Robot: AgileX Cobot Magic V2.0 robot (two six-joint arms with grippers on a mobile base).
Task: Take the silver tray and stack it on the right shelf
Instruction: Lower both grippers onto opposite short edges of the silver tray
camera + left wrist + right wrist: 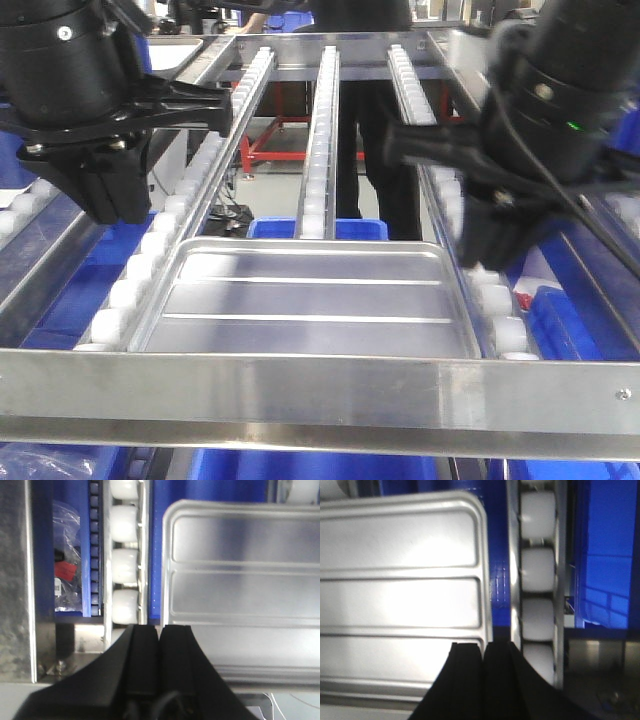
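The silver tray (pixel 310 300) lies flat on the middle shelf, its two ridges running crosswise, just behind the flat front bar (pixel 300 390) and between the roller tracks (pixel 320 150). My left gripper (pixel 110 210) hangs shut above the left roller track, up and left of the tray. In the left wrist view its closed tips (pixel 160 627) line up over the tray's (pixel 240 580) left rim, with nothing between them. My right gripper (pixel 478 250), blurred, hangs by the tray's far right corner. Its shut tips (pixel 484 645) sit over the tray's (pixel 400 605) right rim, beside white rollers (pixel 537 570).
Blue bins (pixel 315 228) (pixel 570 320) sit below the shelf. One at the left holds a plastic bag (pixel 65 560). A person's dark legs (pixel 370 150) stand behind the rack near a red frame (pixel 280 130). Another roller shelf (pixel 30 210) adjoins on the left.
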